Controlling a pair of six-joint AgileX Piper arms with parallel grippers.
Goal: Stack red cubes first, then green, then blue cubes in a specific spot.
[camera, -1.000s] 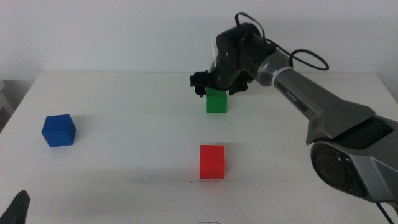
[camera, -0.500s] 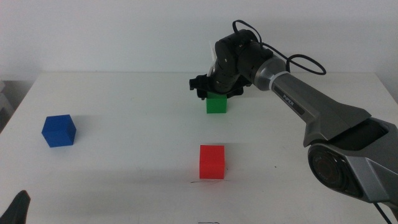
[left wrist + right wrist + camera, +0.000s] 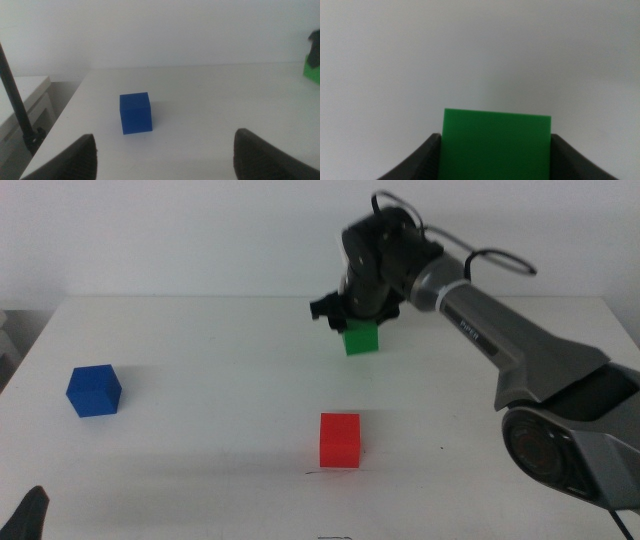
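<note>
The right gripper [image 3: 358,320] holds the green cube [image 3: 361,338] clamped between its jaws at the far middle of the white table [image 3: 220,400], the cube tilted. The red cube [image 3: 340,440] stands nearer, beside a thin dark line [image 3: 318,473], with open tabletop all round it. The blue cube [image 3: 95,390] sits far left, close to the table's left edge. The left gripper [image 3: 165,150] waits at the near left corner, jaws spread wide

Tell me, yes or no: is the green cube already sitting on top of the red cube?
No: the green cube is clamped in the right gripper toward the far side of the table, while the red cube stands alone nearer the camera.
</note>
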